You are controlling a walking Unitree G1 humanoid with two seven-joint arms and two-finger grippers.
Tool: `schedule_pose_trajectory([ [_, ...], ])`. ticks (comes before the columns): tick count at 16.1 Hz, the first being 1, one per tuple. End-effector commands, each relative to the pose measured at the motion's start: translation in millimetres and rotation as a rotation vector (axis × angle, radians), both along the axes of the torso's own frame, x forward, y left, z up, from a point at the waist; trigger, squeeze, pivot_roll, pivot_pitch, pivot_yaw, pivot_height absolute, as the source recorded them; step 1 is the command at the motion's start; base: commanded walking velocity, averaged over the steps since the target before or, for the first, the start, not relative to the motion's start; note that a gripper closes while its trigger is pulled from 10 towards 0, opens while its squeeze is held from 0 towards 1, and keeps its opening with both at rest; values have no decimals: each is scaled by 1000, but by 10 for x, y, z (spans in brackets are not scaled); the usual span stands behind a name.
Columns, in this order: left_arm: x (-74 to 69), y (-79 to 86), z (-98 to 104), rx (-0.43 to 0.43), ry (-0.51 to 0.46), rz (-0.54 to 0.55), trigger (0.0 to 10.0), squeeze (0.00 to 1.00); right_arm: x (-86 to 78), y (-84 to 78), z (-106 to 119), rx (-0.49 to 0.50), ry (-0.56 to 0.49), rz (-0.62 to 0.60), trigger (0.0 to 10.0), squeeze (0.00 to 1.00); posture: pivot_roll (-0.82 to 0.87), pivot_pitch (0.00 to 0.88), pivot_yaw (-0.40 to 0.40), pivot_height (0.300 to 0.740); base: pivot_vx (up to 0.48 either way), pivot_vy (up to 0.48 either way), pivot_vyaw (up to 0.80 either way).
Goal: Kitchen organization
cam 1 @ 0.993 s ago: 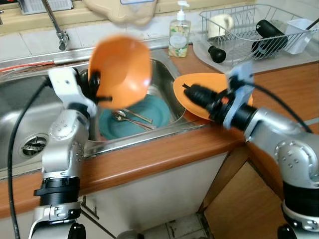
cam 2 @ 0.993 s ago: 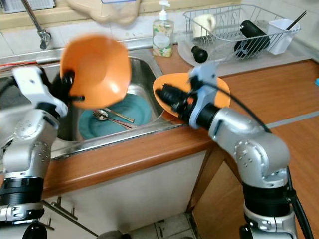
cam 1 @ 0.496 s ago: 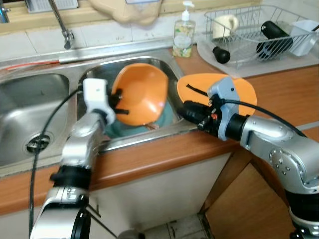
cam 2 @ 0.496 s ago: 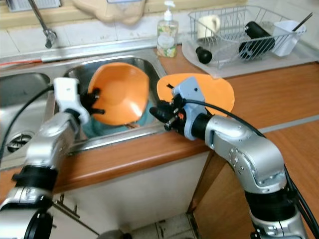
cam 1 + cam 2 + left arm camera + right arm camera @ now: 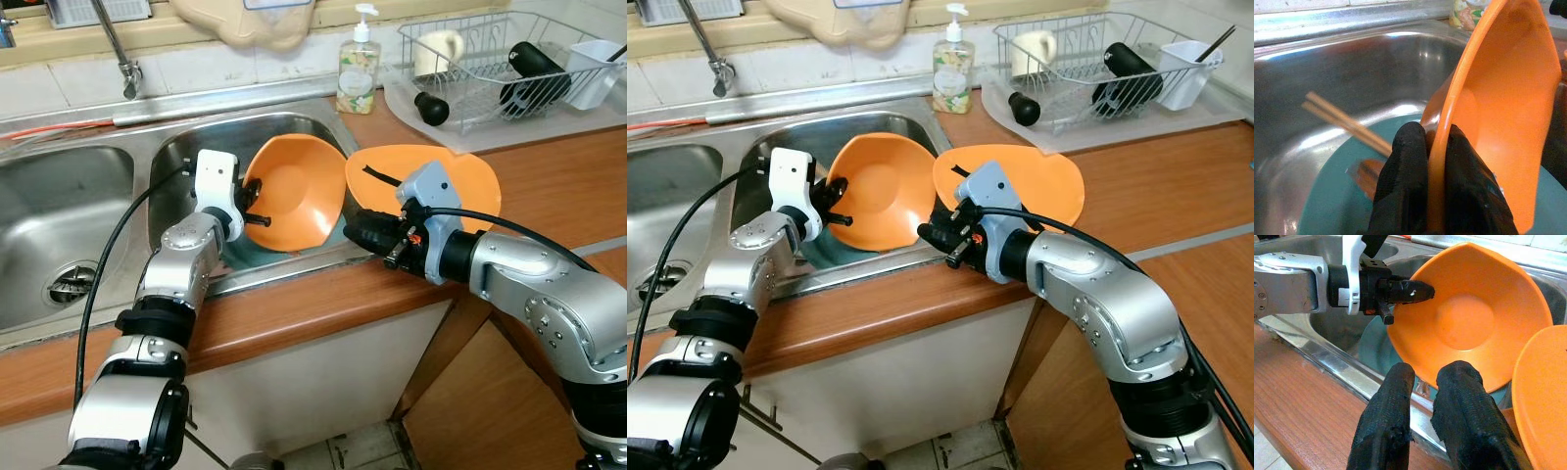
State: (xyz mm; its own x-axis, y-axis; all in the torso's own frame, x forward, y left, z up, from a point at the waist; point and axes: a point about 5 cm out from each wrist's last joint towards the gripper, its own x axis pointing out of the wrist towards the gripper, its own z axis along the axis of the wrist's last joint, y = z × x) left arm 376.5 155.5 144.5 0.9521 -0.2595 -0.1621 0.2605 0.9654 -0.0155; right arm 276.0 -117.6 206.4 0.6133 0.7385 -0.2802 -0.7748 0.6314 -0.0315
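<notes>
An orange bowl (image 5: 289, 191) stands tilted on its edge in the right basin of the steel sink (image 5: 59, 215), over a teal plate (image 5: 1327, 196). My left gripper (image 5: 257, 203) is shut on the bowl's rim (image 5: 1442, 147) at its left side. An orange plate (image 5: 460, 176) lies on the wooden counter just right of the basin. My right gripper (image 5: 355, 232) hovers at the basin's front right corner, between bowl and plate. Its fingertips (image 5: 1396, 377) are nearly together with nothing between them, pointing at the bowl (image 5: 1469, 318).
Wooden chopsticks (image 5: 1342, 122) lie in the basin on the teal plate. A soap bottle (image 5: 357, 73) stands behind the sink, with the faucet (image 5: 118, 49) to the left. A wire dish rack (image 5: 509, 59) with a mug and a black bottle stands at the back right.
My left gripper has brought the orange bowl down from above the sink into the right basin. My right gripper has drawn back off the orange plate toward the basin's front corner.
</notes>
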Motion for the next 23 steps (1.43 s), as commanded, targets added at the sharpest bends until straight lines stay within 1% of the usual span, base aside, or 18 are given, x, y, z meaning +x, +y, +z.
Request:
schedule_pose_trajectory([
  [1, -4, 50, -65, 48, 33, 16, 10000, 125, -16, 0, 0, -7, -9, 2, 10000, 0, -46, 0, 87, 740, 0, 0, 0],
  [2, 3, 52, -57, 48, 26, 20, 10000, 1000, -18, -2, -8, -10, -8, 0, 10000, 0, -46, 0, 87, 740, 0, 0, 0],
  [5, 14, 68, -45, 56, 16, 19, 10000, 1000, -24, 0, -32, -23, -5, 4, 10000, 0, -38, 0, 84, 740, 0, 0, 0],
  [10, -4, 141, -63, 63, 6, 36, 10000, 1000, -9, 7, -50, -34, -11, -6, 10000, 0, -33, 0, 87, 740, 0, 0, 0],
  [13, -38, 227, -54, 70, -39, 73, 10000, 1000, 23, -31, -44, -32, -39, -37, 10000, 0, -33, 0, 87, 740, 0, 0, 0],
  [15, -98, 309, -102, 100, -43, 93, 10000, 1000, 119, -129, -60, -28, -27, -144, 10000, 0, -28, 0, 84, 740, 0, 0, 0],
  [16, -110, 321, -111, 104, -43, 93, 10000, 1000, 141, -152, -62, -26, -24, -168, 10000, 0, -27, 0, 84, 740, 0, 0, 0],
  [20, -198, 348, -79, 88, -96, 80, 10000, 1000, 333, -355, -31, 28, -28, -395, 10000, 0, -25, 0, 87, 740, 0, 0, 0],
  [21, -228, 338, -55, 94, -114, 64, 10000, 1000, 401, -454, -13, 67, -17, -489, 10000, 1000, -25, 0, 87, 740, 0, 0, 0],
  [22, -238, 332, -47, 98, -118, 58, 10000, 1000, 422, -490, -5, 80, -15, -517, 10000, 1000, -25, 0, 87, 740, 0, 0, 0],
  [23, -269, 305, -16, 112, -131, 41, 10000, 1000, 463, -581, 11, 97, -10, -568, 10000, 1000, -26, 0, 85, 740, 0, 0, 0],
])
